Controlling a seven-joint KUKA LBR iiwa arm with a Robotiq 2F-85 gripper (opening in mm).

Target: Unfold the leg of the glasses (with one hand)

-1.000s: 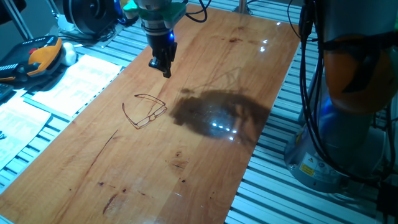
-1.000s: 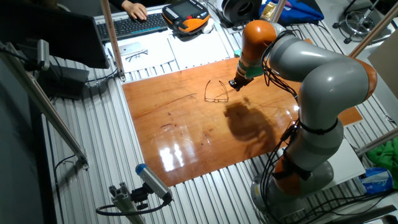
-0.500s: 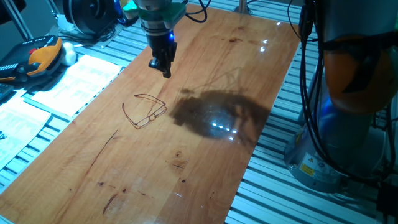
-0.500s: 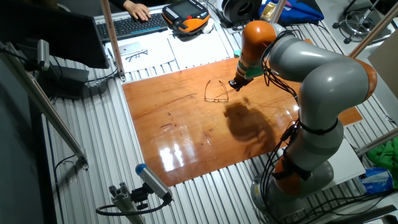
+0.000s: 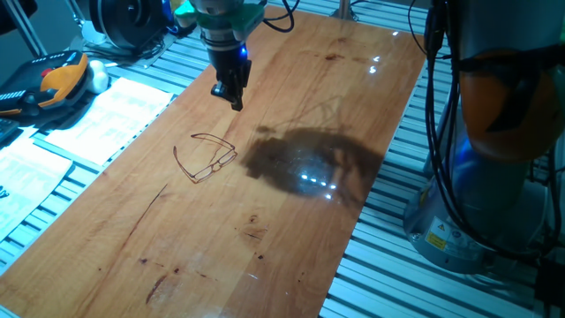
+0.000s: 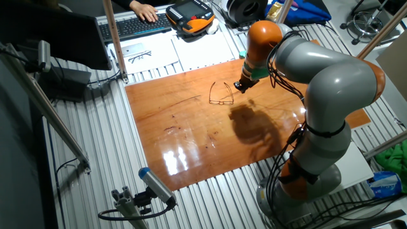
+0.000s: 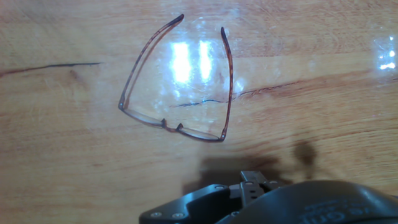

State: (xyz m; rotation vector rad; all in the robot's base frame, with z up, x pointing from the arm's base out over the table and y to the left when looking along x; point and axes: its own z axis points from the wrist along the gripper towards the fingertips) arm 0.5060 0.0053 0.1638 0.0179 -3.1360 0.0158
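The glasses [image 5: 214, 165] lie flat on the wooden tabletop [image 5: 291, 221], a thin reddish-brown wire frame. In the hand view the glasses [image 7: 169, 126] show both legs standing out from the front, pointing away from the hand. My gripper [image 5: 229, 95] hangs above the board just beyond the glasses, a short way off and touching nothing. Its two dark fingertips are shut together with nothing between them. From the other side the gripper [image 6: 240, 87] sits right of the glasses [image 6: 221, 101]. The hand's body [image 7: 261, 202] shows in the hand view; the shut fingertips are in sight at the bottom.
Printed paper sheets [image 5: 106, 110] lie left of the board on the slatted aluminium table. An orange-and-black pendant [image 5: 53, 79] rests behind them. The robot's base [image 5: 494, 177] stands at the right. A keyboard [image 6: 137, 24] and a person's hand are at the far edge.
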